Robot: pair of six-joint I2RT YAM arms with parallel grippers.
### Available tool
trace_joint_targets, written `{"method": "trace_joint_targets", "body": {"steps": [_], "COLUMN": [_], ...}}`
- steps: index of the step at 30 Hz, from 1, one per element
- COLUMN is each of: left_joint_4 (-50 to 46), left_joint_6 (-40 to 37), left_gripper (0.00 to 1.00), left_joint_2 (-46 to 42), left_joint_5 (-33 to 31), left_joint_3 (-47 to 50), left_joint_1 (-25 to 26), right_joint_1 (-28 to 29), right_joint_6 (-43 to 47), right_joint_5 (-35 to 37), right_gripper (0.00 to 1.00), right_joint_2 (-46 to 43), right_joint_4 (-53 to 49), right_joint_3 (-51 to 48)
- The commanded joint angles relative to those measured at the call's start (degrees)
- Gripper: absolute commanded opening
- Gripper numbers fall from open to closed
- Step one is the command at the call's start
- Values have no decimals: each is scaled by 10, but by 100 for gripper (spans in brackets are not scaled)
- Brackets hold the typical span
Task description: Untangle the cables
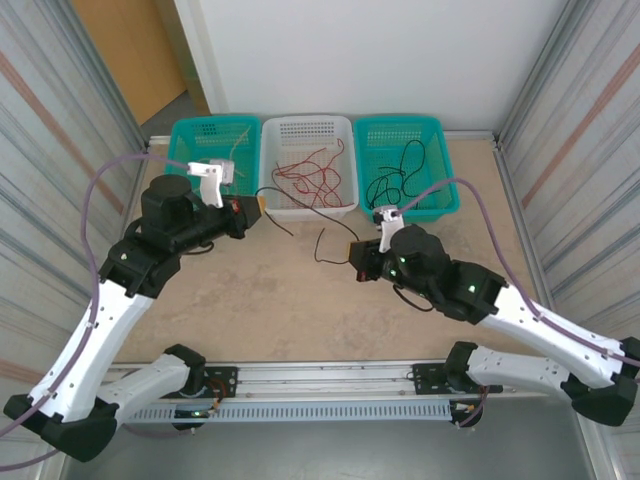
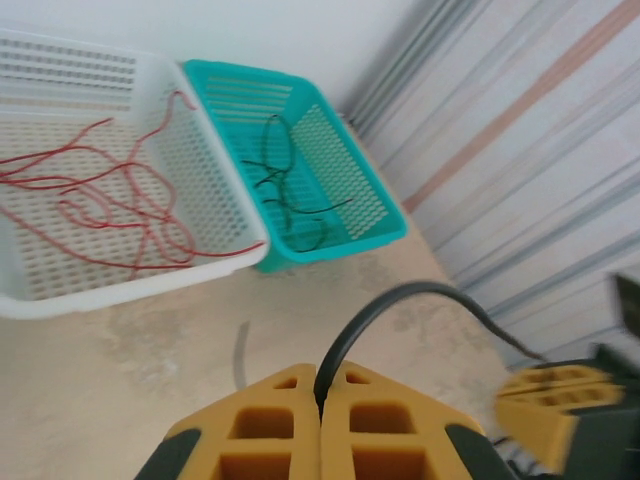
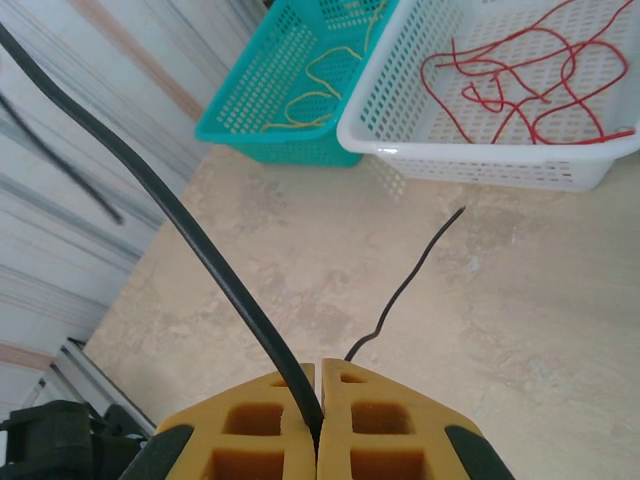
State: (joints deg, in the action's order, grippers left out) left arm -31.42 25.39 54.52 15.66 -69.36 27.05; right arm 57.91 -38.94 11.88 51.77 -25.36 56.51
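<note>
Evidently the left gripper [image 2: 320, 415] and right gripper [image 3: 318, 405] are both clamping one black cable [image 3: 200, 240], holding it between them over the middle of the table [image 1: 250, 300], seemingly keeping it apart from the red cables [image 1: 315, 172] lying in the far white basket [image 1: 310, 212].

1. Left arm [image 1: 85, 340] at seven o'clock and right arm [image 1: 540, 325] at four o'clock: white shells, black joints.
2. A lilac-grey cable [image 1: 100, 190] runs along each.
3. Left end effector [image 2: 320, 390] and right end effector [image 3: 318, 385]: yellow hollow-celled pads.
4. Green lights [image 1: 467, 291] on the right arm.
</note>
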Motion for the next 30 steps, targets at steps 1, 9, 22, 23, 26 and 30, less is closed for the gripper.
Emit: {"method": "trace_joint_targets", "body": {"steps": [1,9,22,23,26,30], "left_joint_4": [-33,-108,-78,-77,-74,-54], "left_joint_6": [-56,-187,-152,-148,-131,-99], "left_gripper": [0,0,68,68,69,71], "left_joint_2": [-5,3,17,16,12,-2], "left_joint_5": [-73,-230,-234,-231,-215,-185], "left_joint_3": [6,-18,12,12,14,34], "left_joint_1": [-3,119,162,159,152,148], "right_joint_1": [2,-8,-71,-89,-166,-270], "right_joint_6": [3,29,59,58,56,64], "right_joint_5": [32,54,80,84,49,-48], "right_gripper": [0,0,0,0,0,0], "right_joint_2": [-22,-40,-46,-38,1,69], "right_joint_4": [-56,-90,-133,-143,-164,-160], "right_joint_3": [15,58,137,151,194,245]}}
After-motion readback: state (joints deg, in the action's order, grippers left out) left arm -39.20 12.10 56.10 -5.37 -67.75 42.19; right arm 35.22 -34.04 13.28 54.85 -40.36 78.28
